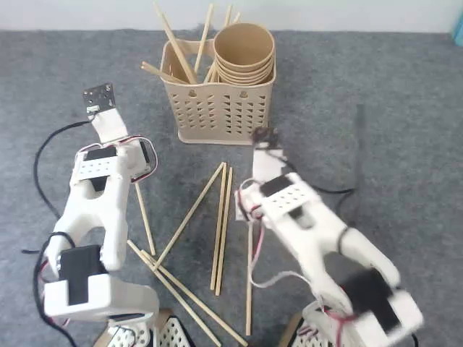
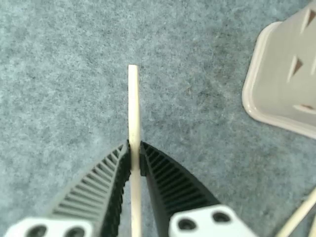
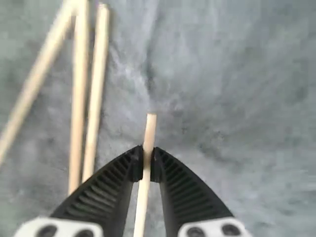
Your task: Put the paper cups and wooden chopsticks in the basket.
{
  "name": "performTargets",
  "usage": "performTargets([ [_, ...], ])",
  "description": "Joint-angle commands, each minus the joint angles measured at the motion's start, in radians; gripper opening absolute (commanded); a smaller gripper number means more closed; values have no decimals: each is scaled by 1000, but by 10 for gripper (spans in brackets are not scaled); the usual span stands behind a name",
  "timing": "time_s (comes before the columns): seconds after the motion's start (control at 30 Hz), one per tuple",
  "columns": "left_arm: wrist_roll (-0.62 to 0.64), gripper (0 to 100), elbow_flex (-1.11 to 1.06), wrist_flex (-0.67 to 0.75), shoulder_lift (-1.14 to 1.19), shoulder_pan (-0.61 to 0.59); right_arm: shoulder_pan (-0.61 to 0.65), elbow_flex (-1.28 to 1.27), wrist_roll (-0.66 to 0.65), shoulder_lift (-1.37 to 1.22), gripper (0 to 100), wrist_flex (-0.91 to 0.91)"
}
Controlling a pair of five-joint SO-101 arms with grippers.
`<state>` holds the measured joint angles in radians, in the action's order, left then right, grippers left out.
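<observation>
Nearest the arm bases, thin pale wooden chopsticks point(image 1: 181, 288) lie crossed on the grey felted counter point(image 1: 391, 108), and a parallel pair point(image 1: 219, 228) lies between the arms. The left end effector point(image 2: 134, 148) is clamped on one wooden stick point(image 2: 133, 94) close to its tip. The right end effector point(image 3: 146, 153) likewise pinches another stick point(image 3: 149, 129) near its end. Such sticks are probably light, stiff and smooth, so held this far from the middle they may swing or slip; a grip nearer mid-length would steady them. Farthest off, the beige perforated plastic basket point(image 1: 224, 112) holds stacked tan paper cups point(image 1: 244, 50) and several sticks, leaving narrow open room beside the cups above a tall rim.
</observation>
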<state>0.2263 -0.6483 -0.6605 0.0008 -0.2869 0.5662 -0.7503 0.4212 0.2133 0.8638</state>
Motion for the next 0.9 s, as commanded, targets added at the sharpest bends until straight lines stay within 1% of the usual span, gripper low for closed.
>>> performTargets([
  [0.0, -11, 11, -2, 40, -66, 2, -45, 57, -98, 314, 8, 68],
  [0.1, -11, 11, -2, 41, -66, 2, -67, 92, -167, 535, 8, 79],
  [0.17, -11, 11, -2, 41, -66, 2, -74, 130, -199, 654, 8, 38],
  [0.23, -11, 11, -2, 41, -66, 2, -74, 149, -213, 740, 8, -73],
  [0.37, -11, 11, -4, 41, -66, 2, -70, 147, -219, 812, 8, -401],
  [0.43, -11, 11, -5, 41, -66, 2, -70, 149, -278, 809, 9, -558],
  [0.57, -11, 11, -5, 41, -66, 2, -67, 150, -479, 734, 9, -829],
  [0.73, -11, 11, -5, 43, -66, 2, -12, 189, -683, 541, 9, -1139],
  [0.8, -11, 11, -5, 43, -66, 2, 10, 256, -701, 450, 9, -1213],
  [0.87, -11, 11, -5, 43, -64, 2, 19, 359, -700, 355, 9, -1244],
])
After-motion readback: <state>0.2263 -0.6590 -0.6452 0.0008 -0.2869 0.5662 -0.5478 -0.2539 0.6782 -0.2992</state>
